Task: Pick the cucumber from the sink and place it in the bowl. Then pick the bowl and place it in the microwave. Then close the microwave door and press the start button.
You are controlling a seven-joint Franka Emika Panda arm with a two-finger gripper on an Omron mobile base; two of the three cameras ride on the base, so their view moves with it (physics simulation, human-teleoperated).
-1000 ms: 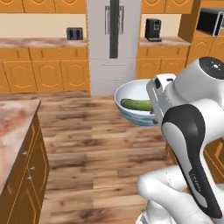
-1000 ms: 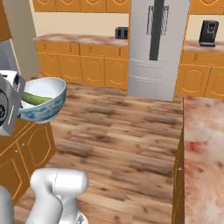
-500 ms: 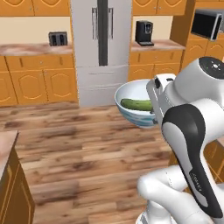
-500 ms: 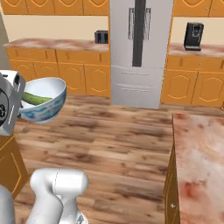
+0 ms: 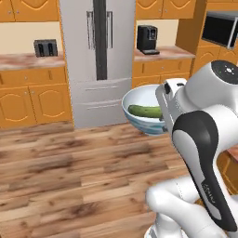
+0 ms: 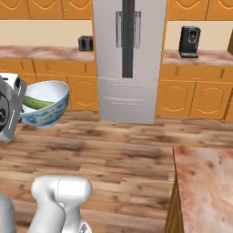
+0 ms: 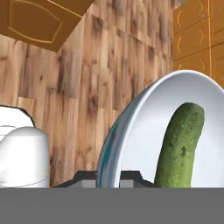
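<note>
The bowl (image 5: 142, 123), pale blue-grey outside and white inside, hangs in the air in front of my arm, above the wooden floor. The dark-green cucumber (image 5: 145, 111) lies inside it. My gripper (image 5: 163, 122) is shut on the bowl's near rim. From the right base the bowl (image 6: 45, 116) sits at the left edge with the cucumber (image 6: 38, 103) in it and the gripper (image 6: 20, 113) at its rim. In the hand view the fingertips (image 7: 85, 177) straddle the bowl's rim (image 7: 144, 113), and the cucumber (image 7: 181, 144) rests against the white inside. The microwave (image 5: 219, 28) shows at the upper right, in orange cabinetry.
A tall grey fridge (image 5: 95, 56) stands straight ahead, flanked by orange cabinets. A toaster (image 5: 45, 47) and a black coffee machine (image 5: 147, 39) stand on the counters beside it. A marble counter corner (image 6: 205, 182) is close on the right. Wooden floor lies between.
The whole scene has slid left and grown larger, so the base has moved and turned right. The bowl with the cucumber stays held in the same place relative to the arm.
</note>
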